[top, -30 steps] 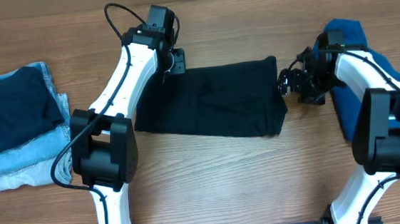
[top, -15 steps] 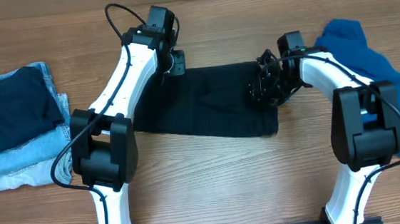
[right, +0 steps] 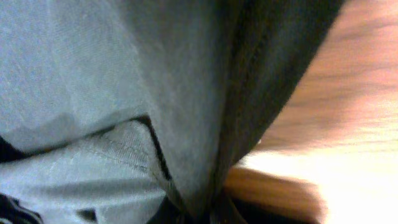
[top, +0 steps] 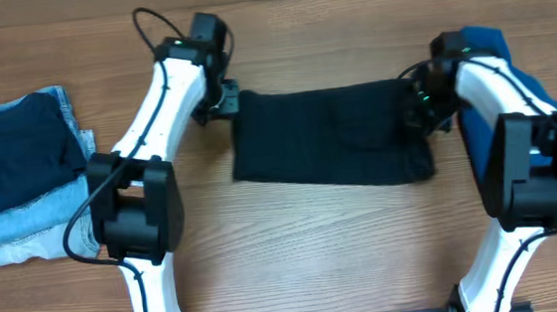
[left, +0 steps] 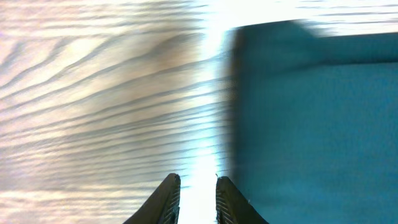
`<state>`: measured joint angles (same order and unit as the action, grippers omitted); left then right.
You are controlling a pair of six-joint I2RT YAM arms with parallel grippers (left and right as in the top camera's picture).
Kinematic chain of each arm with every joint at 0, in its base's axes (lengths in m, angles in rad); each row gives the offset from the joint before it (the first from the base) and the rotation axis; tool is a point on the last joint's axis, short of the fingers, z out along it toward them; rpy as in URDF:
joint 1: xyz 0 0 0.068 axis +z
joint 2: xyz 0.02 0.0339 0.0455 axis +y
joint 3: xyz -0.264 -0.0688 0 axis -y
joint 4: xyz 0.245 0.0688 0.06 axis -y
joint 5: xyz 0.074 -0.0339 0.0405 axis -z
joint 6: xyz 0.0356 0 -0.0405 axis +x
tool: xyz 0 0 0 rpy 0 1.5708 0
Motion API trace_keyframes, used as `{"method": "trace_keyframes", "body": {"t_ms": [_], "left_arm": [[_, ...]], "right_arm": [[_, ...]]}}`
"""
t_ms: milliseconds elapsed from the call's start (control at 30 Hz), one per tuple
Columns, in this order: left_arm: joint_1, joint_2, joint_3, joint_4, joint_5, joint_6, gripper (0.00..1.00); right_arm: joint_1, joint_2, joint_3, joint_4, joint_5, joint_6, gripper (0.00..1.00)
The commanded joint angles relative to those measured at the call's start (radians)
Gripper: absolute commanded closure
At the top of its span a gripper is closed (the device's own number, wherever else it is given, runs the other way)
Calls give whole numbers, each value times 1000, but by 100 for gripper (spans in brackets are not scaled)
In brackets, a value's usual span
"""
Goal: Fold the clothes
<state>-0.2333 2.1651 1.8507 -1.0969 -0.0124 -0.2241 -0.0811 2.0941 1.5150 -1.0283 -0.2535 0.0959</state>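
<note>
Black shirt (top: 328, 147) flat, long axis left-right.

Black shirt (right: 124, 93) fills most of the view, its folds and hem bunching down into the pinched claw (right: 193, 210) at the bottom edge, blurred wooden worktop (right: 329, 87) showing right.

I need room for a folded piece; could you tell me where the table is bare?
Bare wood: in front of the black garment, between the left arm and right arm, and along the far edge behind it. Crowded: jeans stack at left, blue garment at right.
</note>
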Motion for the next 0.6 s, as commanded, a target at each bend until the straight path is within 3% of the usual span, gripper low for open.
{"method": "trace_keyframes", "body": {"t_ms": [0, 133, 233, 567], "left_arm": [[58, -45, 18, -10, -20, 26, 77], [61, -45, 18, -12, -21, 27, 77], [61, -45, 18, -15, -21, 27, 76], [60, -45, 18, -55, -20, 31, 75]], "right_arm": [[-14, -77, 128, -77, 104, -44, 96], [65, -86, 255, -234, 103, -35, 96], [210, -87, 299, -271, 103, 16, 96], [527, -86, 299, -22, 108, 145, 96]]}}
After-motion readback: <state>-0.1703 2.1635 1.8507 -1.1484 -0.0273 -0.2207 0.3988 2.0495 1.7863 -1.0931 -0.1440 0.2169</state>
